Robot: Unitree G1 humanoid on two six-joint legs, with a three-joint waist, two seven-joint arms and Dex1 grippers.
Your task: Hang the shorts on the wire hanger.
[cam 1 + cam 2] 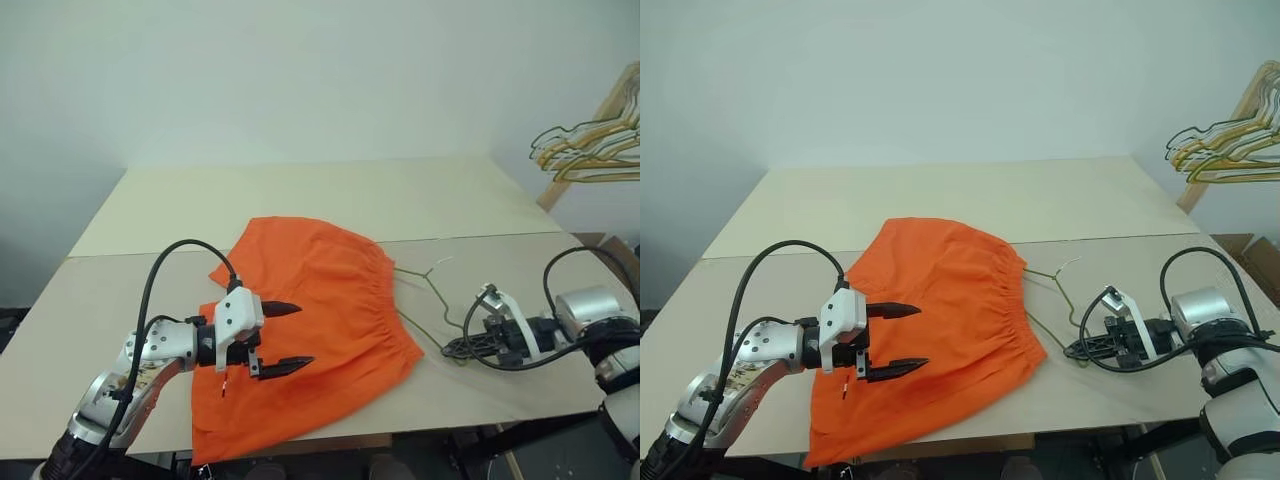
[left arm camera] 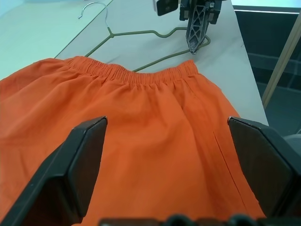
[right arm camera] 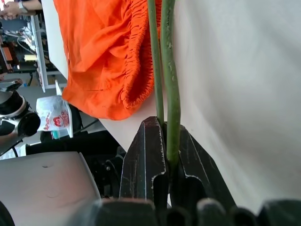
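Over the shorts [image 1: 310,320]: left claw [image 1: 278,338] spread | right claw [image 1: 458,348] pinching wire hanger [image 1: 425,300] corner beside waistband

The shorts [image 1: 310,330] hide part of the wire hanger [image 1: 425,300].

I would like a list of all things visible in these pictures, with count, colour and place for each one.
shorts: one, bright orange, spread flat on the table, waistband toward the robot's right, lower hem at the near edge.
wire hanger: one, dark grey-green, flat on the table beside the waistband, partly tucked under the shorts.
table: one, light beige, two panels with a seam between them.
hangers: several, yellowish and dark, on a wooden rack at the far right.
bag: one, white with red print, below the table edge.
left gripper: black fingers open, above the shorts.
right gripper: black fingers shut on the wire hanger at its corner.
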